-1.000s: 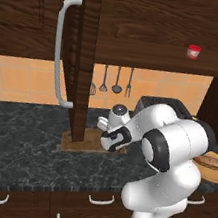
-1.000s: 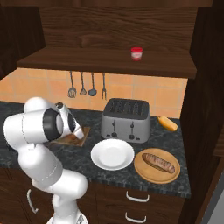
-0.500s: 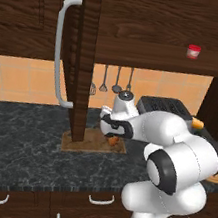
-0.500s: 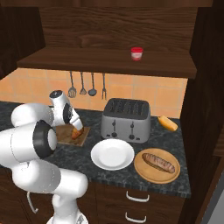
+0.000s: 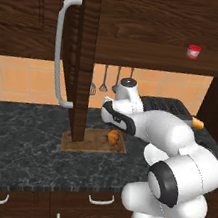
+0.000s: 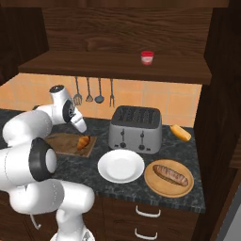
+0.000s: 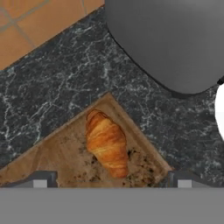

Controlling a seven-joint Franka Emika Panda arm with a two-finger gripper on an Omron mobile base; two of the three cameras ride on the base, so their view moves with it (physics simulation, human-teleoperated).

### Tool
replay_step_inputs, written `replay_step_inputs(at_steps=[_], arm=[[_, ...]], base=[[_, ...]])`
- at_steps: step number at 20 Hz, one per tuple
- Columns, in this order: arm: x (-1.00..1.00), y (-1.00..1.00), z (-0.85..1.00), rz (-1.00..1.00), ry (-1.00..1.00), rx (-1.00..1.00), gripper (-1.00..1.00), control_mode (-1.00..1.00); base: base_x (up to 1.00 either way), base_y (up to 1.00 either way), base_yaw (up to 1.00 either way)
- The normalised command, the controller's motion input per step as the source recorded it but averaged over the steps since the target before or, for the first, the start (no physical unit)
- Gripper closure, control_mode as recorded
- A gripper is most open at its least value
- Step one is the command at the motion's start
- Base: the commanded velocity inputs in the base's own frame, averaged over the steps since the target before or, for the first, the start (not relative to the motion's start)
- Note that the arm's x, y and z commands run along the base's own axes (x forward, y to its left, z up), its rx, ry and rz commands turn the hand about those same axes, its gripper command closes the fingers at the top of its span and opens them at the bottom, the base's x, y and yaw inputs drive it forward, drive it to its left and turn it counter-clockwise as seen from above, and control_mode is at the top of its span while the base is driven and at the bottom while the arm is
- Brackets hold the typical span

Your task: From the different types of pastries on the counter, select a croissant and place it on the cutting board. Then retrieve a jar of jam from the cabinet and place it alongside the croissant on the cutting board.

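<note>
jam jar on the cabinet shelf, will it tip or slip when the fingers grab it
The jam jar looks squat, about as wide as tall, so it probably won't tip easily. Its clear sides look like smooth glass, so it may slip in a loose pinch. It stands upright near the front edge of the shelf, so a push could knock it off.

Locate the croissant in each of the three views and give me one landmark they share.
Left base view: the croissant lies at centre, on the right end of the cutting board, under the arm.
Right base view: croissant at left of centre, on the board's right end, left of the toaster.
Hand view: croissant low at centre, between the fingertips.
Shared landmark: the cutting board.
</note>
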Motion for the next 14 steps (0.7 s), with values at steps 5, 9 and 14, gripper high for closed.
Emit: replay_step_inputs(at_steps=[5,9,14], arm=[[-0.20,0.00,0.43,-0.01,0.00,-0.05,-1.00,-1.00],[-0.20,-0.01,0.47,-0.03,0.00,-0.05,-1.00,-1.00],[-0.40,-0.15,0.47,-0.02,0.00,0.00,-1.00,-1.00]], base=[[0.00,0.00,0.00],[0.00,0.00,0.00],[0.00,0.00,0.00]])
